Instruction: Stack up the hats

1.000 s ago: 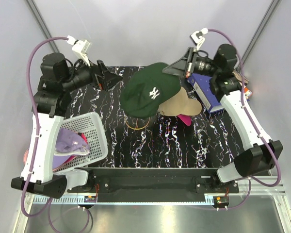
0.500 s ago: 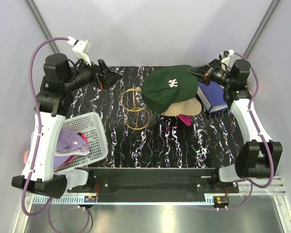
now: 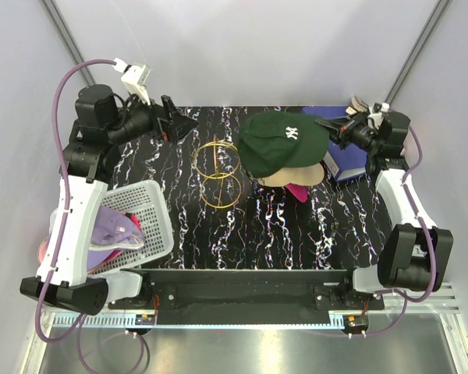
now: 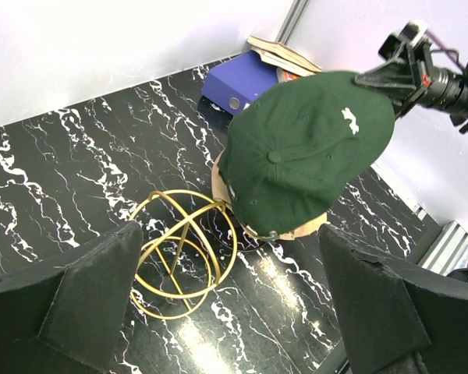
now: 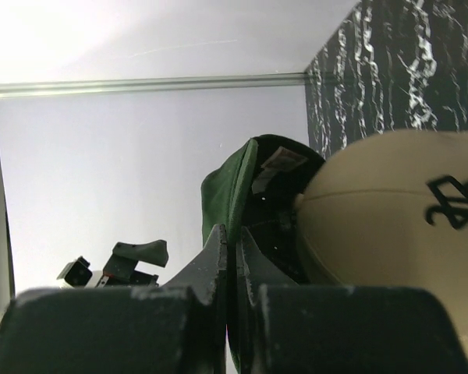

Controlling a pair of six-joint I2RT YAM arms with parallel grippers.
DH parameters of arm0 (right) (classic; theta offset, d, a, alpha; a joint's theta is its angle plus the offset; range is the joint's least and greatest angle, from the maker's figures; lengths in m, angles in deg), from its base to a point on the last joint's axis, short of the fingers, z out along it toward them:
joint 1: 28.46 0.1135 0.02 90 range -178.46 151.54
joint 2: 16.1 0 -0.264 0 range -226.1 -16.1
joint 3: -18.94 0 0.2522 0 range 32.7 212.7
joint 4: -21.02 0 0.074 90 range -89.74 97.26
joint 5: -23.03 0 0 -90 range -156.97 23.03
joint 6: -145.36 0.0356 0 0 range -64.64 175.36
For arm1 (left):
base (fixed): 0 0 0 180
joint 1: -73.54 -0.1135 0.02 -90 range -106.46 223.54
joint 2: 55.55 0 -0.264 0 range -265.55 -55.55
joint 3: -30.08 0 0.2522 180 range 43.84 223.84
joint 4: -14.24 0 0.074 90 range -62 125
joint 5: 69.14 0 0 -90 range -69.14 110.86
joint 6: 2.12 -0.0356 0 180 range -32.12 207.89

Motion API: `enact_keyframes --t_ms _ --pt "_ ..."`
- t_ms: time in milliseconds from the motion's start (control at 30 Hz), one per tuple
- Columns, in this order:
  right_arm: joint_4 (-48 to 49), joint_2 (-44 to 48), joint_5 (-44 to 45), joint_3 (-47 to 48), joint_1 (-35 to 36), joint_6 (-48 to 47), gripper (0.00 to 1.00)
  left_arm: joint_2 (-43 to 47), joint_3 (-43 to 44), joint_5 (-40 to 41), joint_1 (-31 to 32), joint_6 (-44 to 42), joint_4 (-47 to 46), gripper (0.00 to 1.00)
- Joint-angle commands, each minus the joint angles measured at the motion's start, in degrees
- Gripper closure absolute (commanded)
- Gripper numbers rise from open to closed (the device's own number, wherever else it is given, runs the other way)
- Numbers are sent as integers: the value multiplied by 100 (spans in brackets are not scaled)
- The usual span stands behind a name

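My right gripper [image 3: 325, 125] is shut on the brim of the dark green hat [image 3: 282, 142], holding it over the tan hat [image 3: 299, 173] at the table's back right. The green hat also shows in the left wrist view [image 4: 304, 148], and in the right wrist view its brim [image 5: 232, 191] is pinched between the fingers beside the tan hat [image 5: 390, 202]. A magenta hat [image 3: 299, 191] peeks out under the tan one. The lavender hat [image 3: 113, 227] lies in the white basket [image 3: 157, 220]. My left gripper [image 3: 183, 125] is open and empty at the back left.
Gold wire ring frames [image 3: 218, 173] lie on the black marble table left of the hat pile, also in the left wrist view [image 4: 179, 253]. A blue binder [image 3: 343, 154] with books lies at the back right corner.
My right gripper has carried the green hat to the right, from the table's middle back to over the tan hat. The gold rings it covered are now in view. The left arm has barely moved.
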Motion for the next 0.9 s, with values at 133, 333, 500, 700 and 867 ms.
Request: enact_keyframes --t_ms 133,333,500,700,867 --pt "-89 539 354 -521 -178 294 100 -280 -41 236 413 -177 -345 1" --pt "-124 486 424 -750 -434 146 100 -544 142 430 887 -291 -415 1" --pt "-133 363 425 -1022 -478 -39 100 -877 249 491 1274 -292 -512 1" --pt "-177 380 407 -1461 -600 -284 100 -1054 144 535 1547 -152 -784 1" --pt "-142 196 416 -1603 -662 -513 100 -1238 -67 518 1758 16 -1153 1"
